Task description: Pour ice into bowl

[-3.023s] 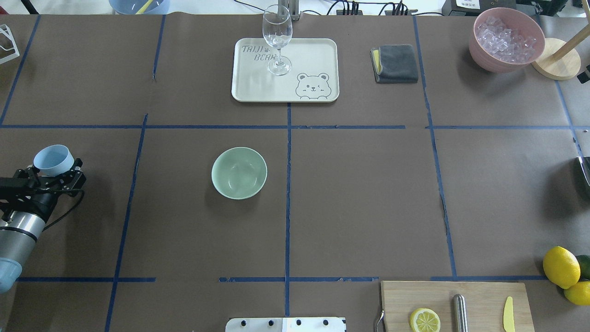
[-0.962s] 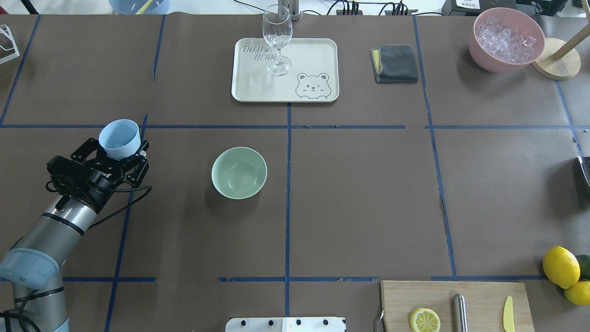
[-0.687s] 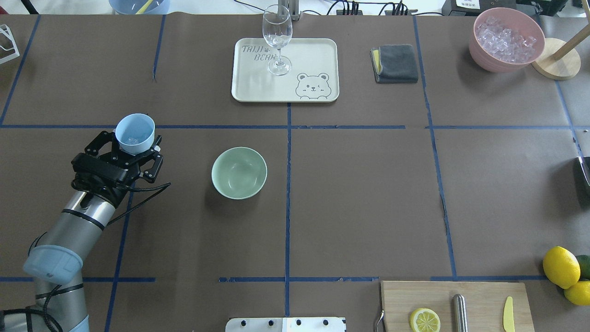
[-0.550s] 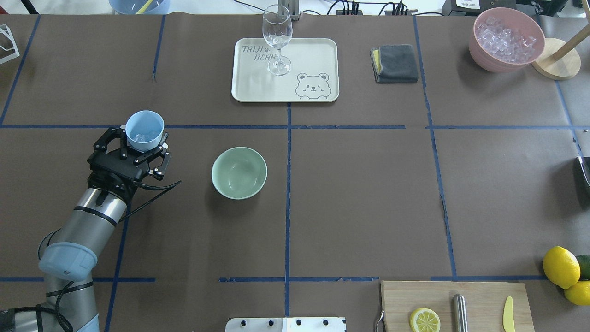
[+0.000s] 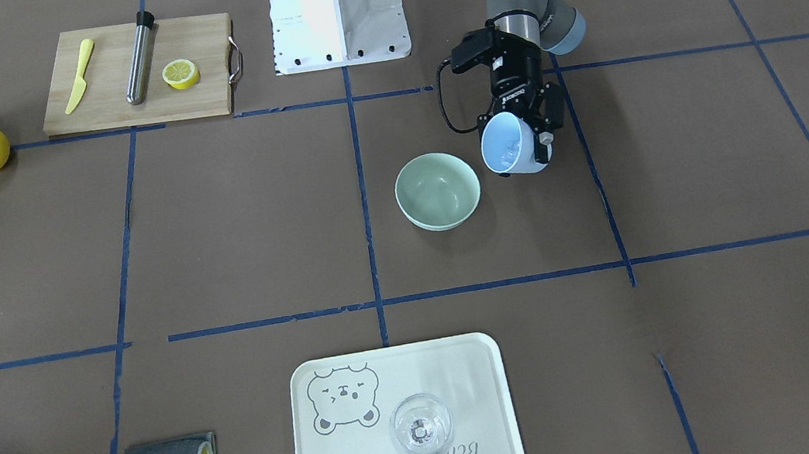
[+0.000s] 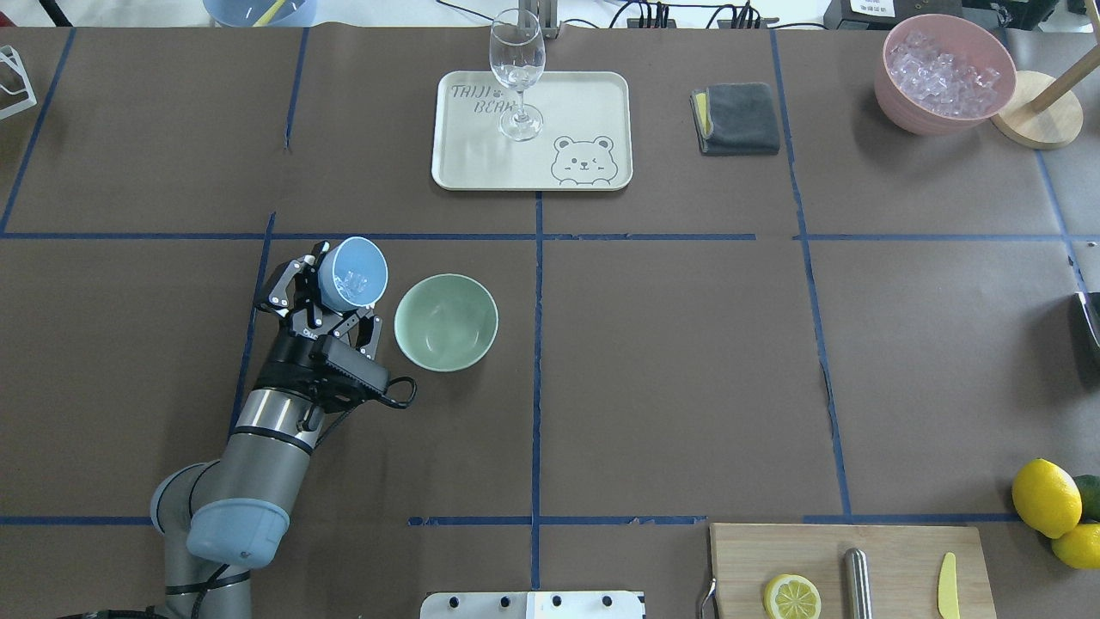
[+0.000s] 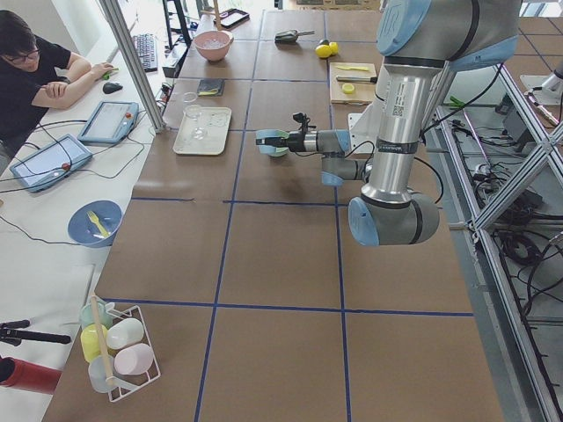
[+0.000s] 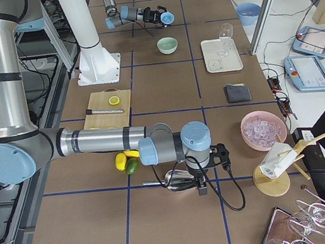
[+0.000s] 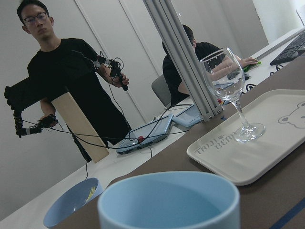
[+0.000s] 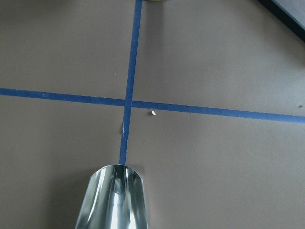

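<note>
The pale mint-green bowl (image 6: 446,322) stands empty near the table's middle and also shows in the front view (image 5: 438,190). My left gripper (image 6: 331,301) is shut on a light blue cup (image 6: 352,273), held just left of the bowl and tilted with its mouth toward it. Small clear ice cubes (image 6: 355,280) lie inside the cup. The front view shows the cup (image 5: 509,147) close beside the bowl's rim. My right gripper (image 8: 198,181) is open and empty at the table's right end, above a metal scoop (image 10: 113,198); its fingers are hidden.
A cream tray (image 6: 593,103) with a wine glass (image 6: 517,73) stands at the back. Farther right are a grey cloth (image 6: 737,118) and a pink container of ice (image 6: 944,73). A cutting board (image 6: 894,550) with a lemon half and lemons (image 6: 1046,497) are at the near right.
My left arm has carried the blue cup rightward from the table's left edge to just beside the bowl and tilted it toward the bowl. The bowl has not moved.
</note>
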Controlling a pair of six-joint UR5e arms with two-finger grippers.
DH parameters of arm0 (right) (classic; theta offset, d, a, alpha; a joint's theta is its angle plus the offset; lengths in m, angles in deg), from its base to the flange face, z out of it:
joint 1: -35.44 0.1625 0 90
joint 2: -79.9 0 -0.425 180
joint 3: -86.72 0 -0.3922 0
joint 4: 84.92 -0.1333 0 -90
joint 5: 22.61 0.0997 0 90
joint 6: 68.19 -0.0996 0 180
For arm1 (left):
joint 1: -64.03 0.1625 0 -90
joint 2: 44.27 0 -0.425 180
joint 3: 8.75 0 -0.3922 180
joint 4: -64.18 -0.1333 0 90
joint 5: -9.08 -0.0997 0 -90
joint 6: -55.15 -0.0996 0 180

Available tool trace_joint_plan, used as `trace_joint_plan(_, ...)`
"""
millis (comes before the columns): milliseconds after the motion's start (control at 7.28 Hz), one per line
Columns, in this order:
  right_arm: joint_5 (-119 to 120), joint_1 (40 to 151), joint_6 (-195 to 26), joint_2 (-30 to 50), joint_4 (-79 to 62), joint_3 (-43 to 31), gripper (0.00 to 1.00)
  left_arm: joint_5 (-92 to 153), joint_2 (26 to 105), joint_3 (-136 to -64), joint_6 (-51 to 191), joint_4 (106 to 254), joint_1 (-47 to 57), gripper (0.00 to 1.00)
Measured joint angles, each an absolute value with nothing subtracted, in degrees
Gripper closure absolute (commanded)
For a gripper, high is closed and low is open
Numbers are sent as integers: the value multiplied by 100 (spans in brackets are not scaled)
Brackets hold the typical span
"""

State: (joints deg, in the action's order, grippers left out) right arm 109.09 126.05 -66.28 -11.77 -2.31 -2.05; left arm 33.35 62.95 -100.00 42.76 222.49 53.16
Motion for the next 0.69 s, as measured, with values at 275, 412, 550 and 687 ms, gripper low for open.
trace_joint_plan(275, 10907, 12609, -6634, -1183, -225, -188, 0, 3096, 6398, -9975, 2696, 22227, 5492, 100)
trace_joint_plan(412, 10911, 12609, -6637, -1185, -223, -183, 0, 3024, 6425, -9906, 2177, 22221, 5562, 100)
trace_joint_plan(550, 10913, 12608, -6640, -1186, -222, -180, 0, 2994, 6435, -9779, 1864, 22218, 5594, 100)
trace_joint_plan(687, 10913, 12607, -6642, -1186, -222, -179, 0, 2985, 6447, -9675, 1632, 22214, 5606, 100)
